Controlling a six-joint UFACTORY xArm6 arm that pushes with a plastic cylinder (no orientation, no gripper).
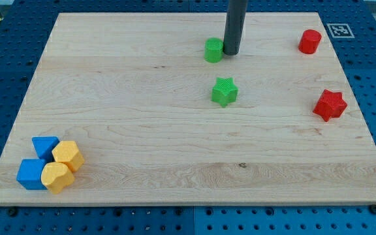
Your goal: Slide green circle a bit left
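Observation:
The green circle (213,50) is a short green cylinder near the view's top, a little right of centre on the wooden board (142,130). My tip (231,51) stands right against the circle's right side, touching or nearly touching it. The dark rod rises from there out of the view's top. A green star (224,91) lies below the circle, apart from it and from my tip.
A red cylinder (310,41) sits at the top right and a red star (329,105) at the right. At the bottom left, two blue blocks (31,173) and two yellow blocks (67,156) are clustered together. A marker tag (339,30) lies off the board's top right corner.

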